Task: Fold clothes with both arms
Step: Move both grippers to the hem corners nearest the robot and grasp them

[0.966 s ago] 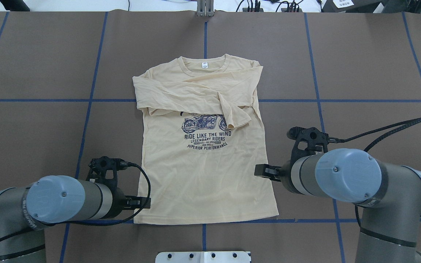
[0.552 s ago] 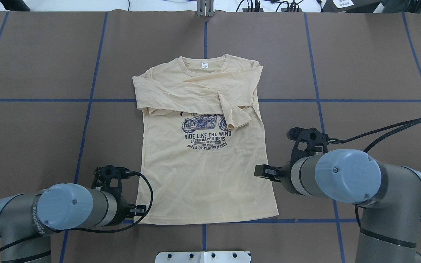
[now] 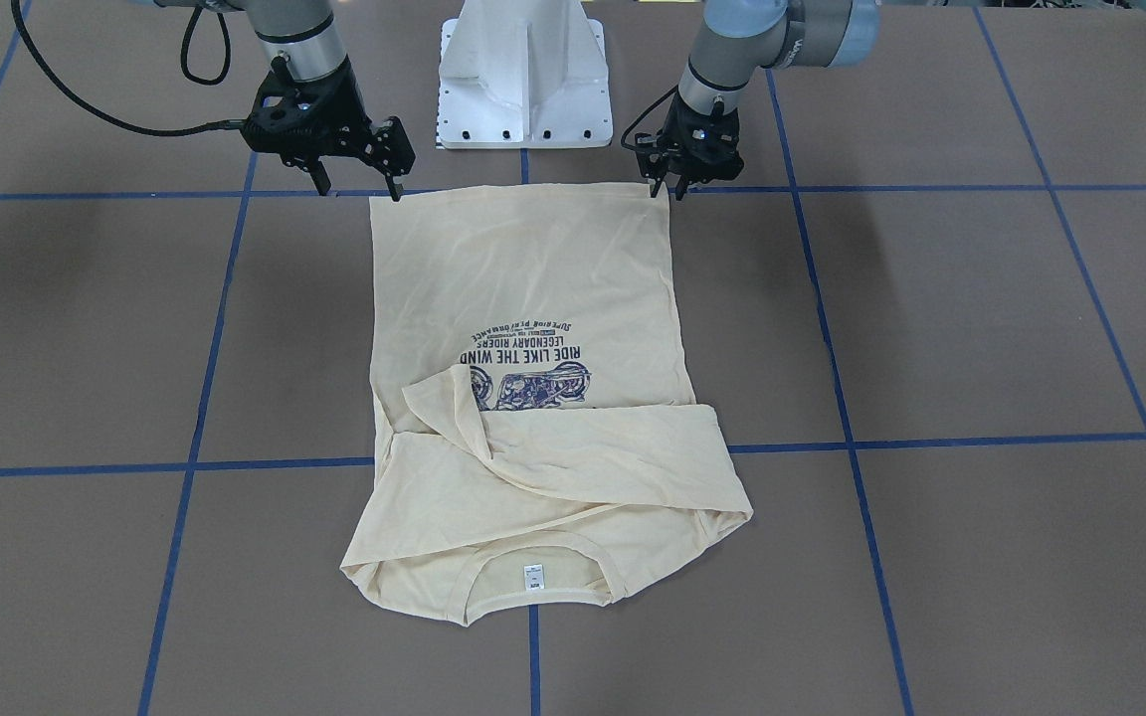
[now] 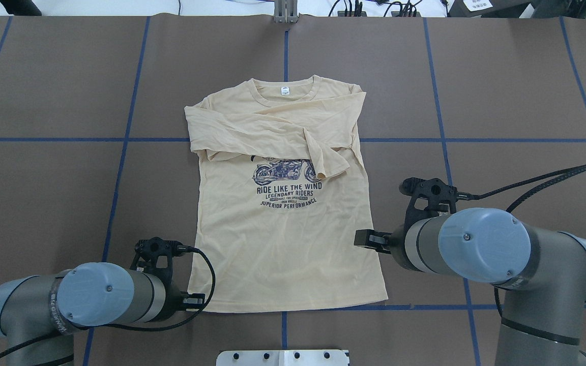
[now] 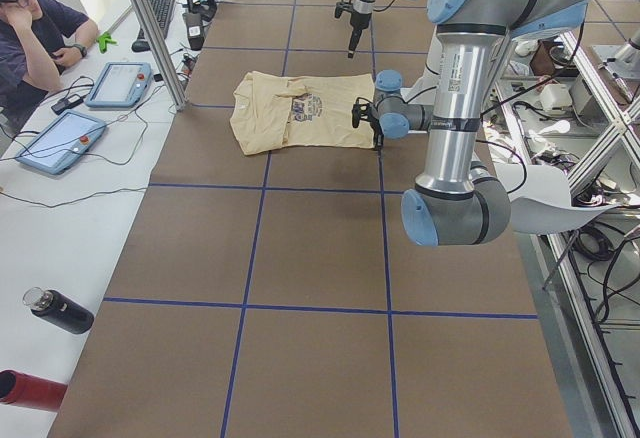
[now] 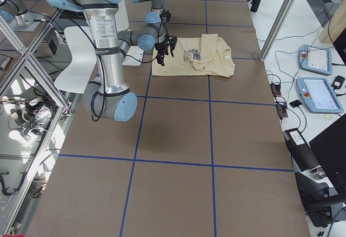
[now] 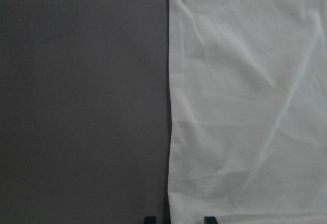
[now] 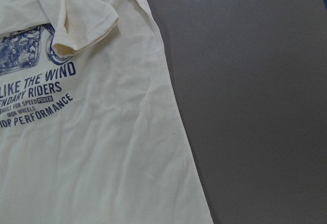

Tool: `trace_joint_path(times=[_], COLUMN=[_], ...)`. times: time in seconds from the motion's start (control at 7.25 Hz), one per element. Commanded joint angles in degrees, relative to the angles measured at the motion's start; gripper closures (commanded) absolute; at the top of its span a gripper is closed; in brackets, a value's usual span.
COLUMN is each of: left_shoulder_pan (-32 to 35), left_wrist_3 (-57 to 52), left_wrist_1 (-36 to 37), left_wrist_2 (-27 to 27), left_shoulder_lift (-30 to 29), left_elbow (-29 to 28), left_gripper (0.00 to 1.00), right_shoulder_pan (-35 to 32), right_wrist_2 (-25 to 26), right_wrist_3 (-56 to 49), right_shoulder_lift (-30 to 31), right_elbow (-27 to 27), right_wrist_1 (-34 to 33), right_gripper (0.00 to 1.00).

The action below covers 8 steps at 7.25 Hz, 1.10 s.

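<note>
The cream-yellow shirt lies flat, print up, collar at the far end, both sleeves folded across the chest. My left gripper hangs low at the hem's left corner. In the left wrist view its two fingertips stand narrowly apart astride the shirt's side edge. My right gripper is wide open just outside the hem's right corner, with nothing between its fingers. The right wrist view shows only the shirt and bare table.
The white pedestal base stands just behind the hem. Blue tape lines cross the brown table. In the exterior left view a seated person, tablets and bottles are along a side bench.
My left arm has drawn back along the shirt's left edge toward the robot, down to the hem corner. The right arm and the shirt have not moved.
</note>
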<state>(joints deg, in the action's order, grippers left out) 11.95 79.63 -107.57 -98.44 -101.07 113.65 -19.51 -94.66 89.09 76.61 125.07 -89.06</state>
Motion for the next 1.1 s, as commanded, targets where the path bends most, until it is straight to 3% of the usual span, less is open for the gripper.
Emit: trace_joint_path(times=[0.0, 0.14, 0.28, 0.41, 0.55, 0.97], left_shoulder_pan=[-0.43, -0.44, -0.44, -0.87, -0.88, -0.88], left_wrist_3=[0.00, 0.00, 0.09, 0.79, 0.71, 0.62], left_wrist_1=[-0.01, -0.01, -0.01, 0.25, 0.51, 0.60], left_wrist_2=[-0.17, -0.26, -0.17, 0.00, -0.08, -0.26], left_shoulder_lift=[-0.09, -0.26, -0.79, -0.79, -0.79, -0.88], left_elbow=[-0.18, -0.18, -0.09, -0.09, 0.17, 0.17], left_gripper=[0.59, 0.72, 0.92, 1.00, 1.00, 1.00], right_shoulder_pan=[0.00, 0.00, 0.00, 0.26, 0.96, 7.28], right_wrist_2=[0.00, 0.00, 0.00, 0.00, 0.09, 7.37], right_wrist_3=[-0.06, -0.06, 0.03, 0.03, 0.11, 3.45], right_shoulder_lift=[0.03, 0.12, 0.12, 0.29, 0.47, 2.14], right_elbow=[0.00, 0.00, 0.00, -0.09, -0.17, -1.05], right_wrist_1=[0.02, -0.06, 0.02, -0.06, 0.02, 0.29], right_gripper=[0.01, 0.01, 0.01, 0.01, 0.00, 0.04])
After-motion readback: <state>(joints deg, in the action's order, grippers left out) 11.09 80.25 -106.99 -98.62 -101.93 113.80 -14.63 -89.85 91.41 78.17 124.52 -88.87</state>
